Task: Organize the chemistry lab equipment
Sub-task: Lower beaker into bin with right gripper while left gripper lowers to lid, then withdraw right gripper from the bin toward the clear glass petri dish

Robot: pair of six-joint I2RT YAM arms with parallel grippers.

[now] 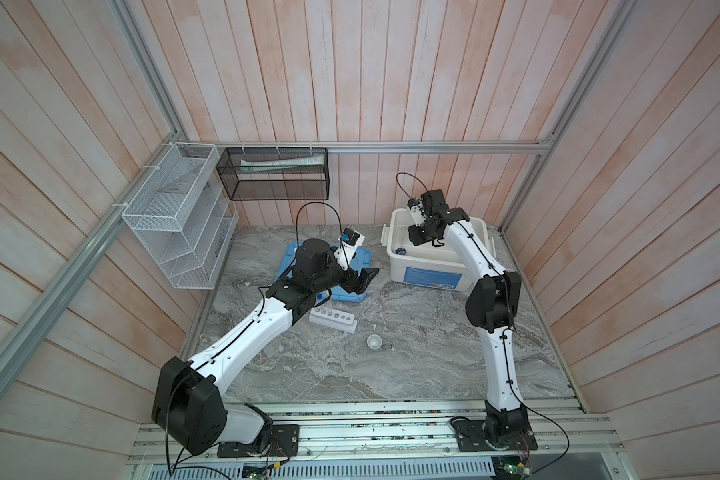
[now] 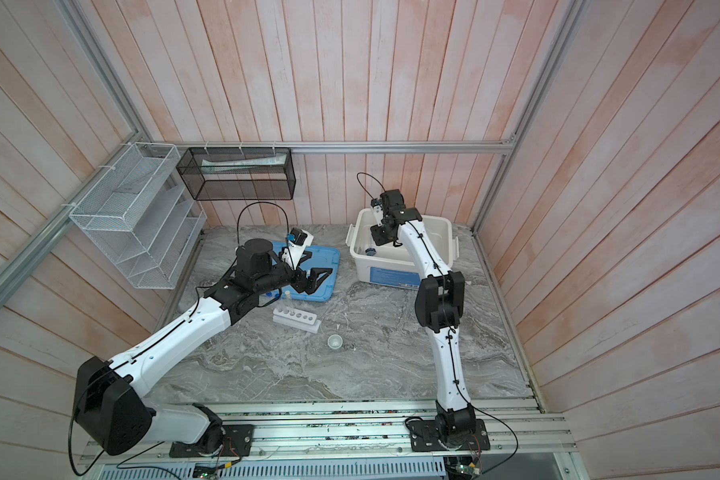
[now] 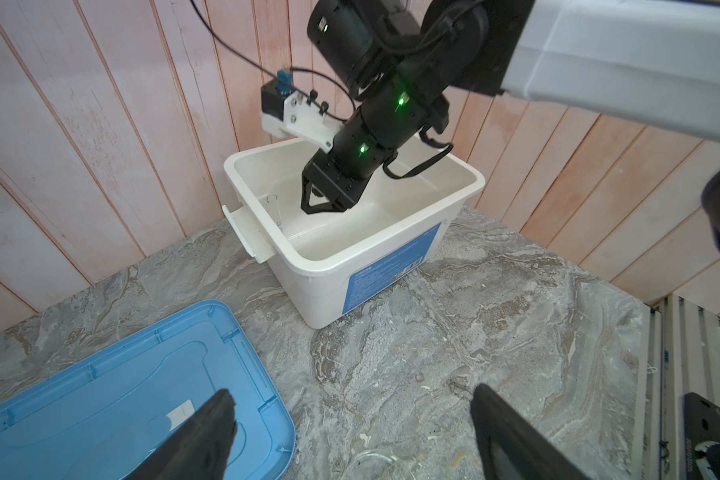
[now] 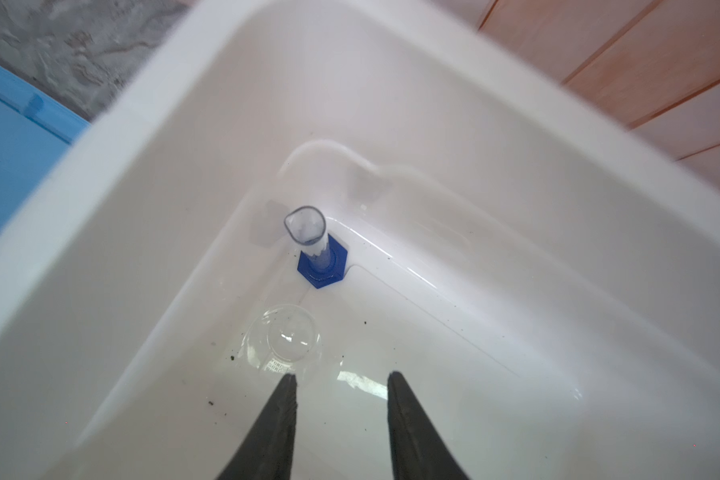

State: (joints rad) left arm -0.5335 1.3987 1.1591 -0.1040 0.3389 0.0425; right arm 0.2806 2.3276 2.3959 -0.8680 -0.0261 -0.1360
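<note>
i see my right end effector point(image 4: 341, 375) parted, empty, inside the white bin point(image 4: 184, 208) near a clear beaker point(image 4: 289, 336); left end effector point(image 3: 353, 390) spread wide.

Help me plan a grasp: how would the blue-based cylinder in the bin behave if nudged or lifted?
The cylinder is tall and narrow on a small hexagonal base, so a push near the top would probably tip it. The flat-sided base should keep it from rolling far. Its clear smooth wall looks slippery and possibly brittle.
</note>
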